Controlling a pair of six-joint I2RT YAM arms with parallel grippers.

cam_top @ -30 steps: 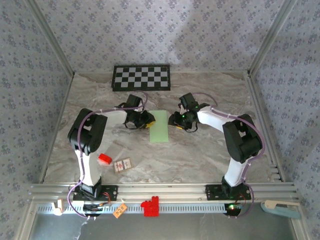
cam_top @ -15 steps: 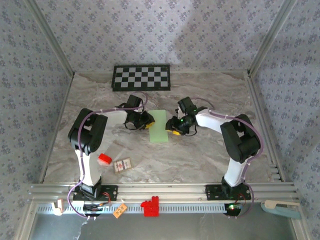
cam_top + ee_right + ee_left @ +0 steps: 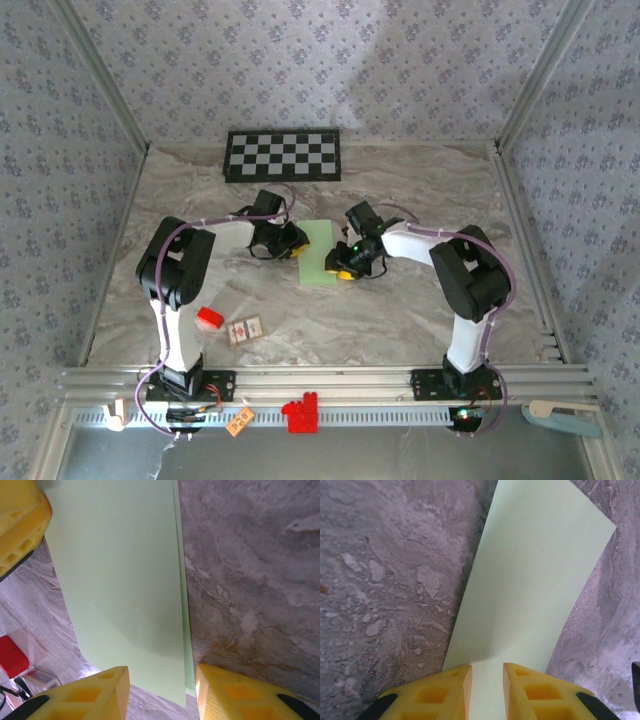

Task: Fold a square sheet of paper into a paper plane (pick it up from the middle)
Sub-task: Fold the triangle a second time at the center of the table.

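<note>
Sheet of paper [image 3: 318, 252] mid-table [image 3: 400, 320], open marble near and right. Arms bent inward, wrists low. L gripper [image 3: 486, 672] narrow gap, tips at left edge. R gripper [image 3: 162, 677] wider, straddling right edge, nothing clamped.

Square sheet of paper [image 3: 316, 254] [image 3: 120, 580]: plain pale green, thin, no print. Folded in half lengthwise into a narrow rectangle, 2 layers. Long edges nearly flush, w/ bottom layer peeking out a sliver along one side. Lies flat on table [image 3: 420, 310], approx centre, long axis near-to-far w/ slight tilt. No nose folds yet.
</note>
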